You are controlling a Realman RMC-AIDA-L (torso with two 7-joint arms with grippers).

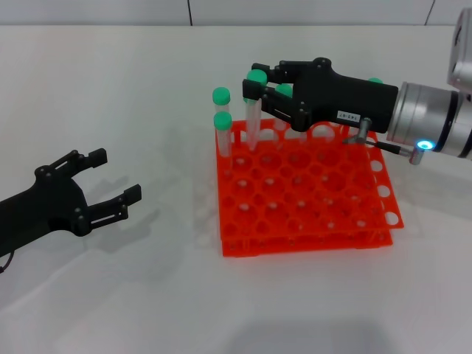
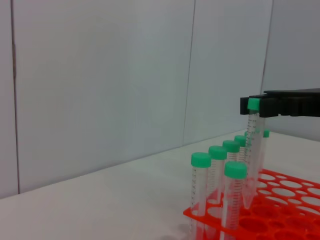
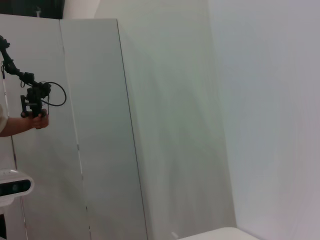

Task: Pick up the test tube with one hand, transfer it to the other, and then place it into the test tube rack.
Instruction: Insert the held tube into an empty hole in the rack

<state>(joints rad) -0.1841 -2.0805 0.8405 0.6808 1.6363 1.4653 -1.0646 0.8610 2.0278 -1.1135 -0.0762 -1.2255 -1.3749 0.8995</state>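
tube held over rack by labelled gripper

test tube (image 1: 253, 110), clear with green cap, hangs upright at upper centre of the head view, cap pinched between the fingers of the right gripper (image 1: 254, 82), tip down at a second-row hole of the orange test tube rack (image 1: 310, 221). in the left wrist view the same tube (image 2: 252, 150) hangs from the black fingers at right. two more green-capped tubes (image 1: 222, 122) stand at the rack's back left corner. left gripper (image 1: 118, 181), lower left, fingers spread wide, holds nothing, near the white table (image 1: 133, 295), well apart from the rack.
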